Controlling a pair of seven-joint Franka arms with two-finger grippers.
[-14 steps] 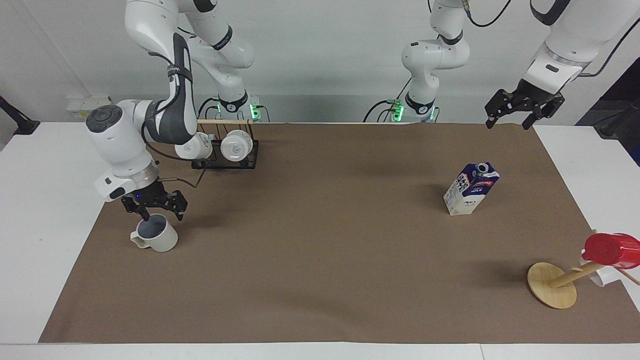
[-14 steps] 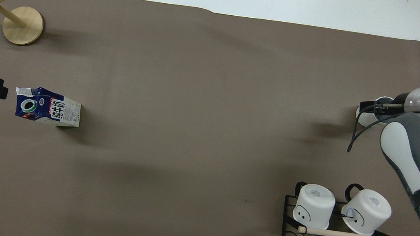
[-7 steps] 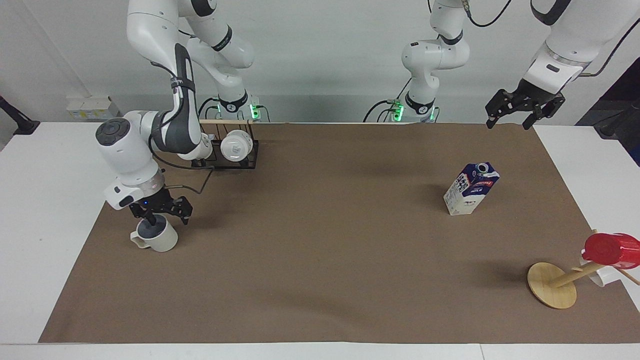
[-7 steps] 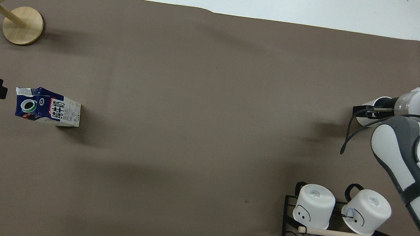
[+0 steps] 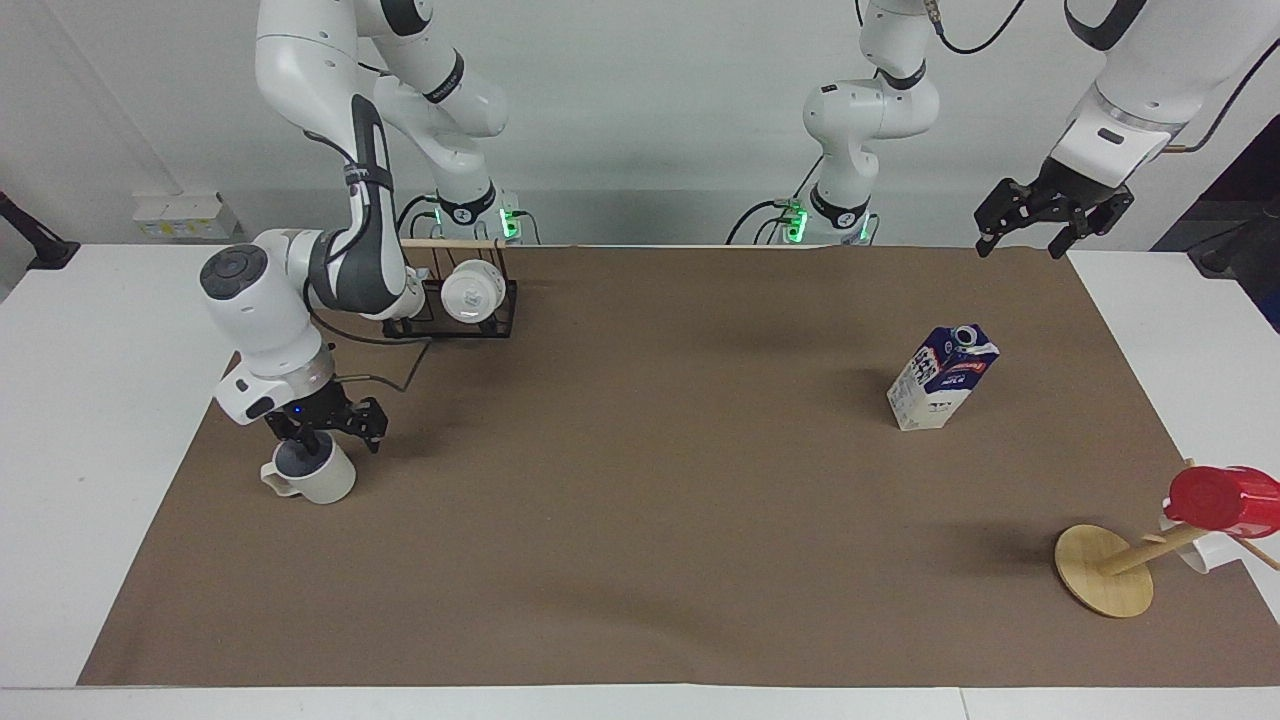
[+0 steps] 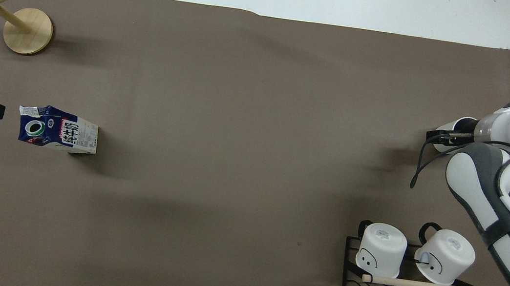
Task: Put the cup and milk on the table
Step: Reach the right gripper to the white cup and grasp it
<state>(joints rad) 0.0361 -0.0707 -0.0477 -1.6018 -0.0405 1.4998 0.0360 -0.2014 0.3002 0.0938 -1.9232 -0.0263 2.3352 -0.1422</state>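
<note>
Right gripper (image 5: 325,432) had come down over the last second. A second ago it hung above the cup (image 5: 318,480); now it sat right at the rim, one finger dipped inside the mouth, the other outside the wall on the side toward the table's middle. The jaws were still spread wide with the wall between them, not pinched as far as I could see. The cup hadn't moved: directly under that gripper, upright on the table (image 5: 640,560), on the brown mat. From overhead my own arm hid most of it. I read this as a rim grasp being set up, closing next, so the cup part wasn't settled. The milk (image 5: 940,380) hadn't moved either. It stood upright on the mat, well apart from the right gripper, toward the left arm's end, and untouched, so it looked already placed. Left gripper (image 5: 1045,222) waited raised midway along the mat's edge at its own end, fingers splayed wide, empty, barely drifting. The rack of white mugs (image 5: 455,295) sat near the right gripper, untouched.
</note>
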